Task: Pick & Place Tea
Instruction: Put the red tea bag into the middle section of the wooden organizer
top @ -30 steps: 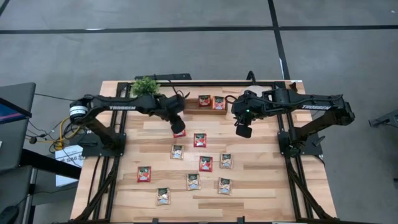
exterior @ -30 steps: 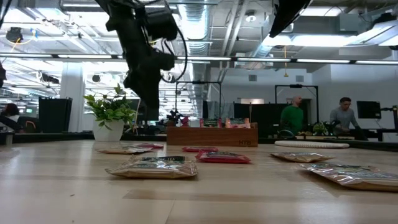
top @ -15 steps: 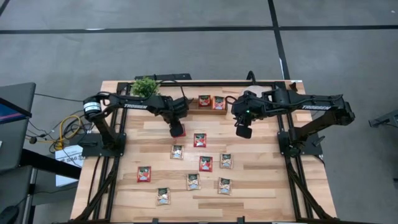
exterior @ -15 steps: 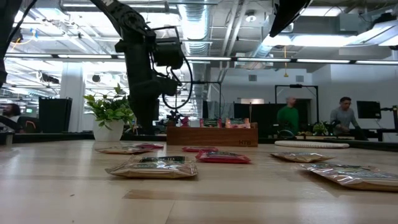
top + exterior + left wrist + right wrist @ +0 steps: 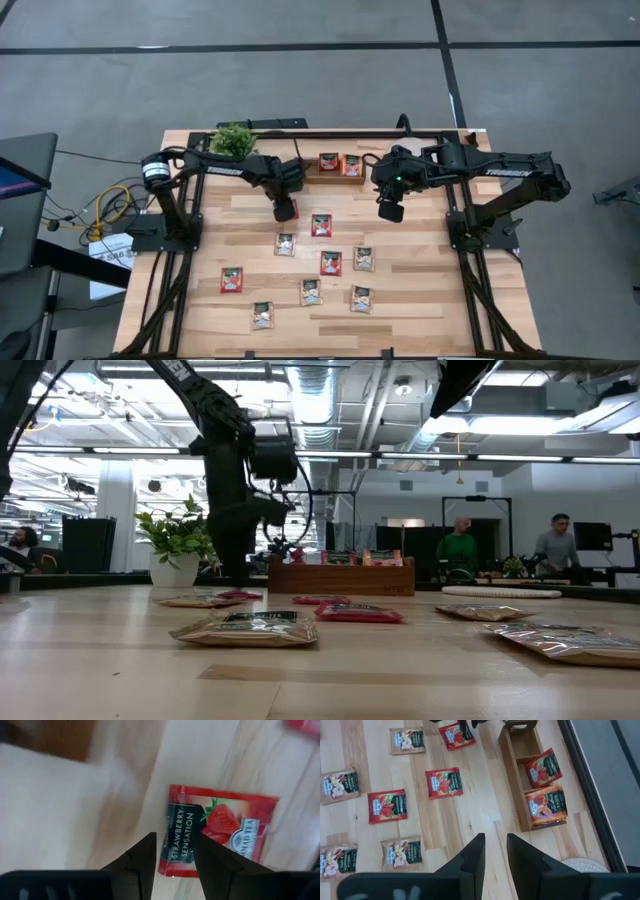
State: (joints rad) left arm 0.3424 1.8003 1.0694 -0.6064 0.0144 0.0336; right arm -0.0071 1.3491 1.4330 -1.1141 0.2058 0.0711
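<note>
We see the left gripper (image 5: 285, 209) low over the table (image 5: 420, 300), just in front of the wooden tray (image 5: 512, 780). In its wrist view the fingers (image 5: 142, 860) stand a little apart w/ a red strawberry sachet (image 5: 217, 832) lying flat under them, one edge showing in the gap; fingers open, not clamped on it. From above, that sachet pokes out red right under the gripper.

The right gripper (image 5: 390, 208) hangs above the table, right of the tray; its fingers (image 5: 472, 857) are apart, nothing between them.

Tea: two sachets already stand in the tray, a red one (image 5: 542, 767) and an orange one (image 5: 547, 804), in neighbouring compartments. The rest lie flat across the table's middle & front, approx. nine, e.g. a red sachet (image 5: 321, 225), another red (image 5: 331, 263), a red one at left (image 5: 231, 279), and pale ones (image 5: 262, 315) nearer the front edge.

A potted plant (image 5: 233, 138) sits at the back-left corner. A pale round disc (image 5: 585, 866) lies beside the tray's end. In the low view, three people (image 5: 460, 545) are far off in the room behind.
</note>
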